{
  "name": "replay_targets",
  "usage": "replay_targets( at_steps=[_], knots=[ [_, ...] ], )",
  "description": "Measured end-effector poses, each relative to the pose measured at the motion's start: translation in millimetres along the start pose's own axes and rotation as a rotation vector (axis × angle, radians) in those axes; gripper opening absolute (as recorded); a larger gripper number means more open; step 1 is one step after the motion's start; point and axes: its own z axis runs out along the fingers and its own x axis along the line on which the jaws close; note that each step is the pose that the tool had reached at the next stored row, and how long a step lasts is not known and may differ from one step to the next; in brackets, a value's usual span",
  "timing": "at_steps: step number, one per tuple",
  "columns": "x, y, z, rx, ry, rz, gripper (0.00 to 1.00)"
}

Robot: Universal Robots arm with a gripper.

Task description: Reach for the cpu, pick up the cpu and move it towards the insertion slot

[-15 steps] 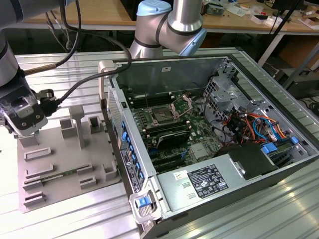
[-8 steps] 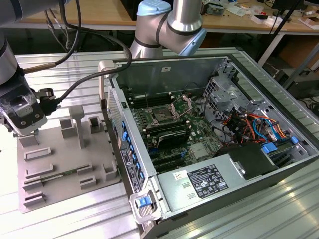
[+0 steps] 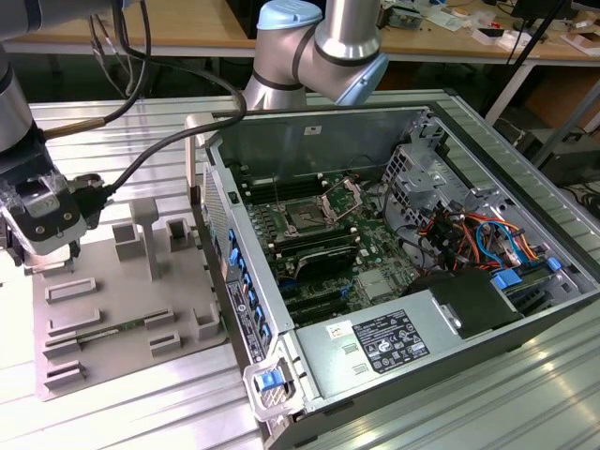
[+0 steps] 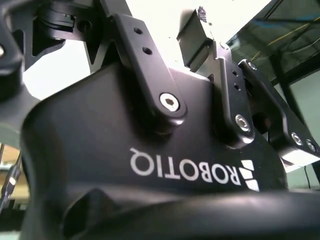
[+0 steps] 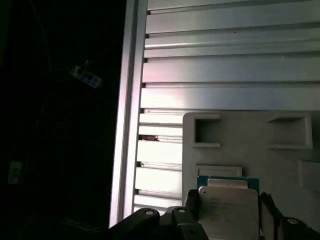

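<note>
Hanging at the exterior view's far left, the gripper [image 3: 45, 255] sits over the left end of the grey moulded tray [image 3: 105, 314], which lies on the ribbed aluminium table [image 3: 141, 408]. In the first wrist view the cpu [image 5: 228, 214] sits directly between the jaws: its silvery top plate faces the camera, a thin green rim shows along its far edge, and a dark finger [image 5: 192, 199] stands hard against one side with its partner against the opposite side. The jaws look closed on the chip's two opposite edges, holding it. Beyond the chip, the tray's [image 5: 245, 150] pale rectangular frames lie just past the chip's green edge. Further right in the exterior view, the arm [image 3: 328, 47] arches down from behind the open computer case [image 3: 309, 141], which lies on its side just beside the tray. Inside, amid the green board, the insertion slot [image 3: 307, 218] shows as a dark square with its shiny metal plate [image 3: 342, 197] tipped up next to it. The slot is well apart from the gripper and the cpu. Nearer the camera sits the grey power supply [image 3: 394, 342], and toward the right a tangle of blue and orange cables [image 3: 483, 234] fills the case's end.
</note>
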Motion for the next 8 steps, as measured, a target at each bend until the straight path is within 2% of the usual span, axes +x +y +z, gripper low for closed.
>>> replay_targets(
  at_steps=[2,3,8],
  knots=[
    [0.0,0.0,0.0,0.0342,0.0018,0.000,0.55],
    [0.0,0.0,0.0,0.0374,0.0019,0.000,0.55],
    [0.0,0.0,0.0,0.0382,0.0020,0.000,0.55]
  ],
)
